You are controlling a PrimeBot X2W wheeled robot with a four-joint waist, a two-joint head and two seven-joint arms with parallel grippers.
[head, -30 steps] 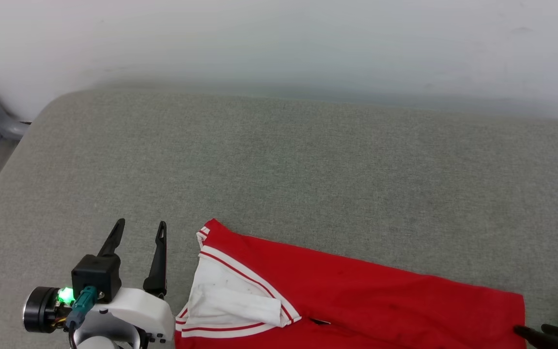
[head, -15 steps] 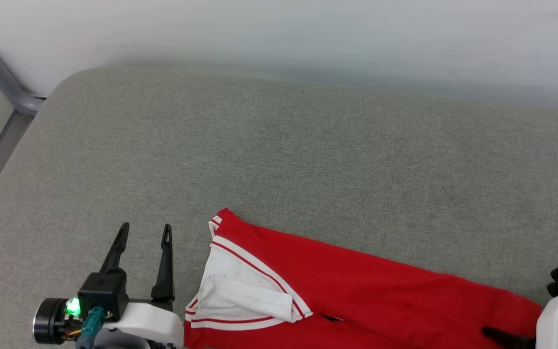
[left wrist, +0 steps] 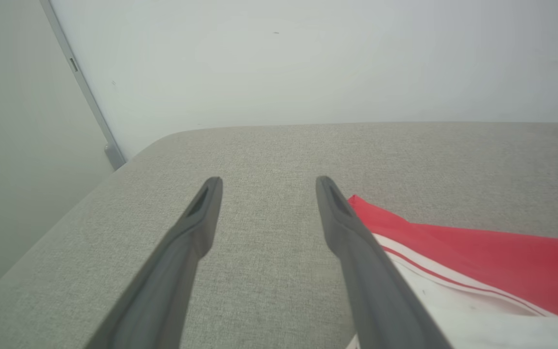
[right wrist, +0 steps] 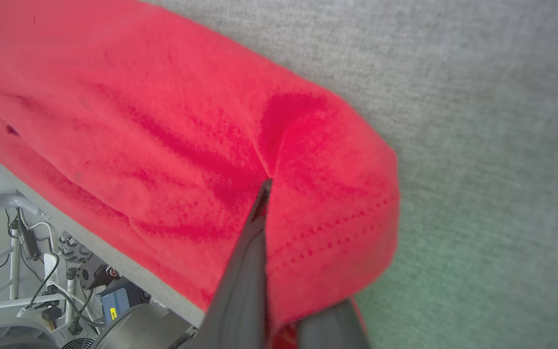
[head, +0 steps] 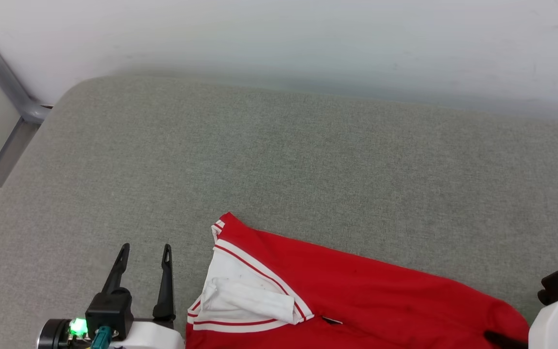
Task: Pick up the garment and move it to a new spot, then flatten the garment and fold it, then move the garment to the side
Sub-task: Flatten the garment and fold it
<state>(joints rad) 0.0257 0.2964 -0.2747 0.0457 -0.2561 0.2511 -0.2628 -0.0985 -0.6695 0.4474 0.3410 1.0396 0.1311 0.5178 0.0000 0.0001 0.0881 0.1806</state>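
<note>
- While the garment (head: 356, 295) lies along the near edge of the grey padded surface (head: 279, 160), its red body spreads toward the right, and a white sleeve (head: 245, 298) with red-and-white striped trim is folded over at its left end.
- On that right end the right gripper (head: 502, 338) is clenched. In the right wrist view one dark finger (right wrist: 250, 252) lies on top of the red cloth, which creases at its tip. The other finger sits under the stitched hem.
- Just left of the sleeve and apart from it, the left gripper (head: 146, 249) has its jaws spread wide, with nothing between them.
- Behind the surface rises a white wall (head: 279, 34), with a grey metal rail (head: 15, 92) at the far left corner.
</note>
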